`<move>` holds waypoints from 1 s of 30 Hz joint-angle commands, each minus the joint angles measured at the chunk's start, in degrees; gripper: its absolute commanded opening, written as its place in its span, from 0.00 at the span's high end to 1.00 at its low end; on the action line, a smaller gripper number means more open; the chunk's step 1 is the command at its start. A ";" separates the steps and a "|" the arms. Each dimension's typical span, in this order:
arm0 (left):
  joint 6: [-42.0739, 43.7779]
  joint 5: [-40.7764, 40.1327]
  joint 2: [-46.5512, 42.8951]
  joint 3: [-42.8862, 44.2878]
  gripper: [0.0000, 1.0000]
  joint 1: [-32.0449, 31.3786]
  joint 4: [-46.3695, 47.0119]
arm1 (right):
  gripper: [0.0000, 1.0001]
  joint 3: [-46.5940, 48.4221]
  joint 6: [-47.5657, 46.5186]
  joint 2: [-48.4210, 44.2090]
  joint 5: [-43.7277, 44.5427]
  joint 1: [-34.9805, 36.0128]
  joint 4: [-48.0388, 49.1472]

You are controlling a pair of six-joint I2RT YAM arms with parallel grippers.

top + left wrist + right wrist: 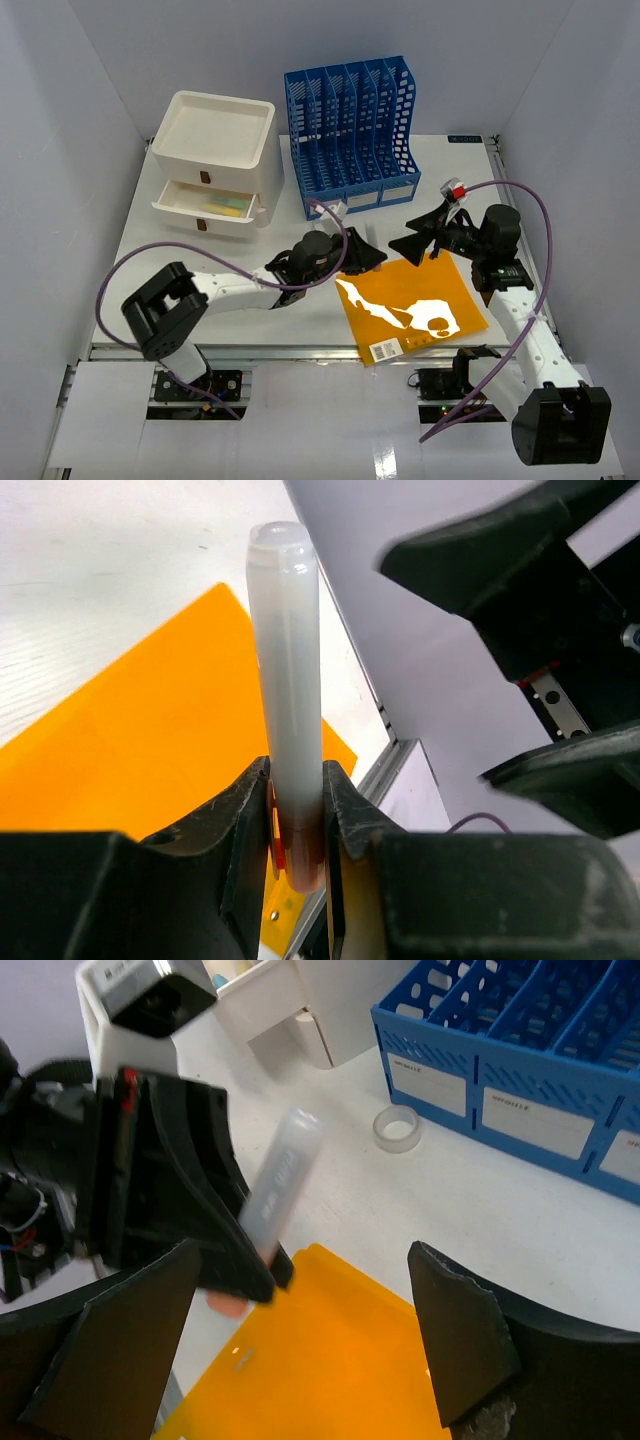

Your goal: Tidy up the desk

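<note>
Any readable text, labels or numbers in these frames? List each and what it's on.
None reads legibly.
On blue file rack, labels: print too small.
On orange folder, barcode sticker: too small.
On grey box atop the left arm's wrist: lettering, blurred.
No print visible on white marker in left end effector.

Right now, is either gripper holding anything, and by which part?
The left gripper clamps a white marker near its red end, the long white body sticking out past the fingers. The right gripper is open and holds nothing.
</note>
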 commanded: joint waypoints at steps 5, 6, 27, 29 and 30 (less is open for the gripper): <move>-3.56 -7.66 -32.95 -12.10 1.00 11.62 -14.79 | 0.10 -0.13 -8.60 -1.19 -15.24 -4.31 3.56; -3.67 -9.23 -36.84 -11.88 1.00 13.59 -19.12 | 0.10 -0.81 -8.55 -1.46 -15.52 -5.26 4.02; -11.96 6.23 -26.87 1.70 1.00 56.02 -42.12 | 0.10 -4.24 -5.18 -1.65 -19.12 -10.85 7.75; -12.06 5.76 -25.05 4.14 0.98 56.02 -43.73 | 0.10 -4.30 -5.18 -1.51 -19.34 -11.07 7.75; -12.31 5.51 -23.17 5.02 0.96 56.02 -44.58 | 0.10 -4.38 -5.10 -1.51 -19.42 -11.15 7.75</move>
